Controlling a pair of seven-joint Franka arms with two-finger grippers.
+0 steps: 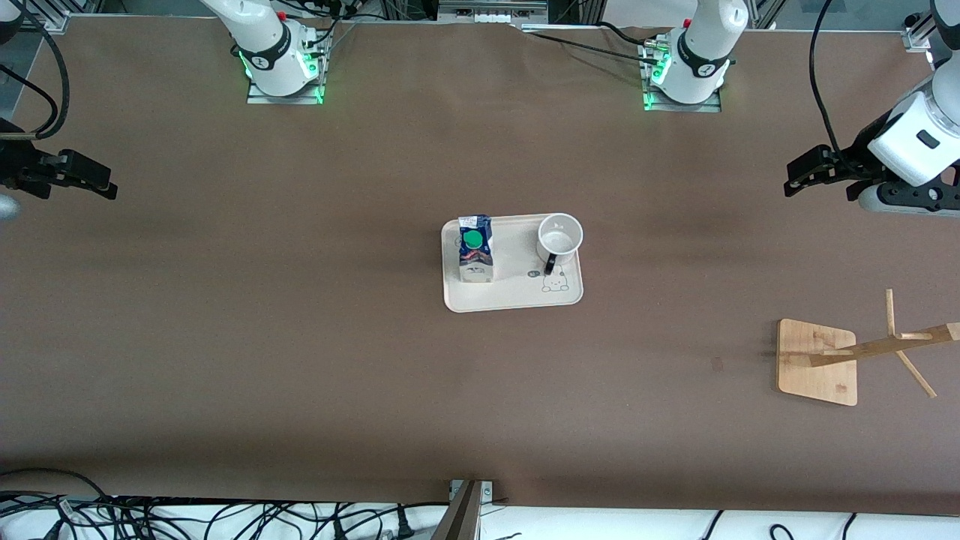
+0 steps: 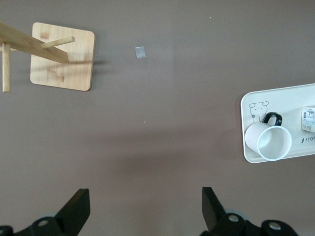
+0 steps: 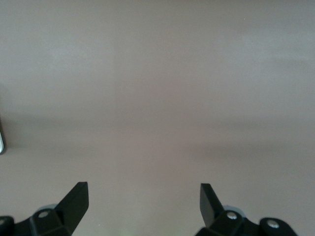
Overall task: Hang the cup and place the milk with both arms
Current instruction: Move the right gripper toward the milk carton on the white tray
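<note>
The white cup [image 1: 559, 235] with a black handle stands upright on a cream tray [image 1: 517, 294] in the middle of the table; it also shows in the left wrist view [image 2: 268, 141]. The blue and white milk [image 1: 475, 248] with a green cap stands on the same tray, toward the right arm's end; only its corner shows in the left wrist view [image 2: 308, 119]. My left gripper [image 1: 793, 180] hangs open and empty over bare table at the left arm's end, seen also in its wrist view [image 2: 145, 206]. My right gripper [image 1: 105, 185] is open and empty over the right arm's end [image 3: 143, 202].
A wooden cup rack [image 1: 862, 349] with slanted pegs on a square bamboo base [image 1: 816, 362] stands toward the left arm's end, nearer the front camera than the tray; it also shows in the left wrist view [image 2: 62, 56]. Cables lie along the table's near edge.
</note>
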